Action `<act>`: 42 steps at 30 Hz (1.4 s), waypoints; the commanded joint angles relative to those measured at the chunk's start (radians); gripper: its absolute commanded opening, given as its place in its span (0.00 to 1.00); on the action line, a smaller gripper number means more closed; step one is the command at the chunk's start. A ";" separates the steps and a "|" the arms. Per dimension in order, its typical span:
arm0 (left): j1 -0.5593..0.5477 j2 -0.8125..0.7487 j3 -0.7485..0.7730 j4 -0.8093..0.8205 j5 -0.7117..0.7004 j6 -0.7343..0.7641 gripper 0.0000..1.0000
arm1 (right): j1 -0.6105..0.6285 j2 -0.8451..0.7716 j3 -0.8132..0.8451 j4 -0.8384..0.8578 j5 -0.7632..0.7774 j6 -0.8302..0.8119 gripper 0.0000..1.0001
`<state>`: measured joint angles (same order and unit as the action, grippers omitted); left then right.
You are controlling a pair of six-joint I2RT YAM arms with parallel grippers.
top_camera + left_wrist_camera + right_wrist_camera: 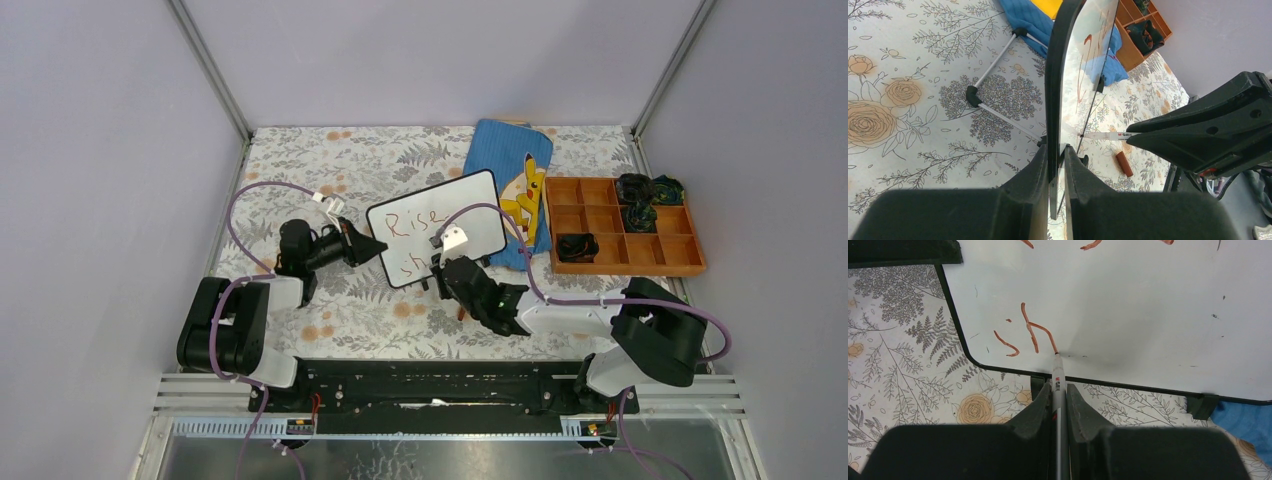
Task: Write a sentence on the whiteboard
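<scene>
My right gripper (1059, 390) is clamped on a marker (1057, 374). Its tip touches the whiteboard (1128, 305) just ahead of the jaws, ending a red "sh" below "Rise". The board is white with a rounded black frame. My left gripper (1058, 152) pinches its left edge. The long axis runs straight ahead from those jaws, and the written face is turned toward me.

Blue pouch (503, 152) beside wooden tray (662, 252)
</scene>
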<state>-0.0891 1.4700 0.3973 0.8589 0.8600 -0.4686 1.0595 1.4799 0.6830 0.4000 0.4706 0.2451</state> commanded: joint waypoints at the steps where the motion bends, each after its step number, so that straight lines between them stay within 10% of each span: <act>1: -0.020 0.017 -0.004 -0.107 -0.033 0.054 0.00 | -0.020 -0.024 -0.009 -0.009 0.021 0.012 0.00; 21: -0.023 0.016 -0.003 -0.112 -0.033 0.054 0.00 | -0.031 -0.264 -0.039 -0.017 0.072 0.023 0.00; 42: -0.029 0.014 0.002 -0.134 -0.040 0.071 0.00 | -0.045 -0.100 0.028 0.089 0.000 0.008 0.00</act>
<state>-0.1005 1.4673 0.4076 0.8352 0.8558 -0.4568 1.0206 1.3602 0.6521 0.4171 0.4767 0.2653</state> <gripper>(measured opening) 0.181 0.168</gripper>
